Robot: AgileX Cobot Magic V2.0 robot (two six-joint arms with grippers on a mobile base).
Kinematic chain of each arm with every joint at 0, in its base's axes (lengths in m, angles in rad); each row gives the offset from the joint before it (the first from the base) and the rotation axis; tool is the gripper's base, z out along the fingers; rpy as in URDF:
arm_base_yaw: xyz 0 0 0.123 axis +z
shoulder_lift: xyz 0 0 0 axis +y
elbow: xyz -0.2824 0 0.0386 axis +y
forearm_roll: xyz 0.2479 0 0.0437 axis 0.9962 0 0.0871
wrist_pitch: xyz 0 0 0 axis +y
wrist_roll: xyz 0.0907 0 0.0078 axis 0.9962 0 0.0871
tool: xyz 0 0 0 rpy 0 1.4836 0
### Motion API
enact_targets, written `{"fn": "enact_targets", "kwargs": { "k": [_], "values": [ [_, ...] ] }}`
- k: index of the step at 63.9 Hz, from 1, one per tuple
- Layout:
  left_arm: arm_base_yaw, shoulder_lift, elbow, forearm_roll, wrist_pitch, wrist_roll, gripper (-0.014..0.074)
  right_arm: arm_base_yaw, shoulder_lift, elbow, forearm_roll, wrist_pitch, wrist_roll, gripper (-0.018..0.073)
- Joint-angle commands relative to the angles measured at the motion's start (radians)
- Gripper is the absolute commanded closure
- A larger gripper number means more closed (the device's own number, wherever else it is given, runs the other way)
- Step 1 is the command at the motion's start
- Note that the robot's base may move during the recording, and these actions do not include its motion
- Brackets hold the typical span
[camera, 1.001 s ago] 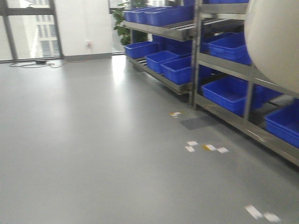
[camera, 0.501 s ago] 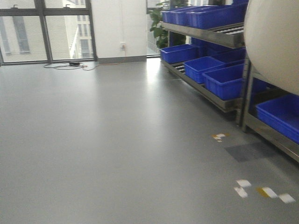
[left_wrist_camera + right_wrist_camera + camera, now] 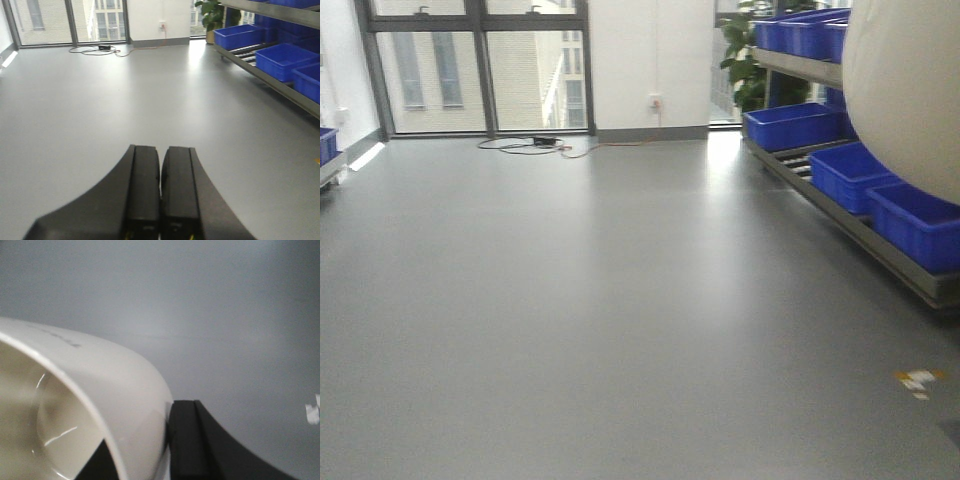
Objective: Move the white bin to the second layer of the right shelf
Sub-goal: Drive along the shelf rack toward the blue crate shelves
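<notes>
The right claw (image 3: 140,450) is clamped on the wall of the white bin (image 3: 910,90): one dark finger outside, and what looks like the other inside the rim. Gripping there lets one arm carry the bin tipped on its side, clear of the floor (image 3: 570,300). As far as I can see in, it holds nothing. It hangs in the air near the shelf (image 3: 798,66) along the floor's right edge, not resting on any level. Blue crates (image 3: 282,52) fill the levels, and those open to view look empty. The left claw (image 3: 161,155) is pressed fully together, holding nothing, probably kept out of the way.
</notes>
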Motion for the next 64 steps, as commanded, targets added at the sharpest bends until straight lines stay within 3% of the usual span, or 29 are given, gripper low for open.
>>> {"fn": "enact_targets", "kwargs": {
  "k": [1, 64],
  "values": [
    [-0.005, -0.014, 0.027, 0.000, -0.087, -0.005, 0.0512, -0.003, -0.001, -0.027, 0.001, -0.083, -0.001, 0.0507],
    [-0.005, -0.014, 0.027, 0.000, -0.087, -0.005, 0.0512, -0.003, -0.001, -0.027, 0.001, -0.085, -0.001, 0.0507]
  ]
}}
